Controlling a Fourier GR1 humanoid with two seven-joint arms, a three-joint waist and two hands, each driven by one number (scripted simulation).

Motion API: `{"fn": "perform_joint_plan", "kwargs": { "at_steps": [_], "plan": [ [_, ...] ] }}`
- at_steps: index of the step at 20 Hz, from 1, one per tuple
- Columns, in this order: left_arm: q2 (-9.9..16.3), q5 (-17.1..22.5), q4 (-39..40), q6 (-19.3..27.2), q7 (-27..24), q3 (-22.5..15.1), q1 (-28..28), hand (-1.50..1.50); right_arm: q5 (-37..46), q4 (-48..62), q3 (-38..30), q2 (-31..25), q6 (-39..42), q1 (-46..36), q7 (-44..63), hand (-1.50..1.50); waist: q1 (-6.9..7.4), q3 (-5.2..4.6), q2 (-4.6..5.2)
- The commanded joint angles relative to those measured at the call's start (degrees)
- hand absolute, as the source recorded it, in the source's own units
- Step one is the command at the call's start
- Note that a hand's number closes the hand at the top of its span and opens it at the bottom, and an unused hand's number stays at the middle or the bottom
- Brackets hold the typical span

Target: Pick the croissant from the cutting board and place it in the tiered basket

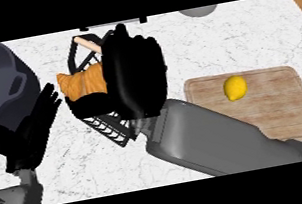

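One light, flaky croissant [81,82] sits in the tiered basket [110,129] under my right hand [134,71], fingers straight; I'd cradle its sides gently.

1. The right forearm [221,142] enters from the near right and runs diagonally toward the far left, filling much of the near middle of the view.
2. The right hand [134,74] extends far of its wrist, back facing up, fingers [121,35] stretched out toward the far edge and held close together.
3. The left forearm [10,197] shows at the near left corner.
4. The left hand [24,134] rests open at the left, fingers straight and slightly spread, pointing far and rightward, thumb set apart on the left.
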Motion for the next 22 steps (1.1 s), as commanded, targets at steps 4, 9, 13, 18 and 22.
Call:
{"fn": "perform_joint_plan", "kwargs": {
  "at_steps": [4, 9, 13, 18, 22],
  "plan": [
    [0.45, 0.62, -0.61, -0.92, 1.74, 0.26, -0.26, 0.00, 3.09, 12.71, 2.51, 0.22, -12.71, -3.13, 8.25, 1.50, 0.42, -0.04, 0.95],
    [0.81, 1.43, -0.74, -1.50, 2.77, 0.94, -1.83, 0.00, 2.96, 14.73, 0.04, 0.22, -20.57, -4.91, 7.37, -1.50, 0.97, -0.04, 1.12],
    [0.45, 0.23, 0.07, -1.28, 0.81, 0.80, -0.76, 0.00, 0.75, 19.33, 1.53, 0.23, -20.97, -7.41, 6.18, -1.50, 0.60, -0.07, 1.06],
    [0.00, -0.14, -0.09, -1.42, -0.37, 0.65, 0.36, 0.00, -0.83, 22.49, -1.80, 0.22, -27.99, -7.95, 1.57, -1.50, 0.18, -0.02, 1.06],
    [0.25, 0.94, 0.19, -1.81, 0.23, 1.58, -1.32, 0.00, -3.60, 20.50, -3.62, 0.22, -33.82, -9.03, 5.14, -1.50, 1.10, -0.05, 1.17]
  ]
}}
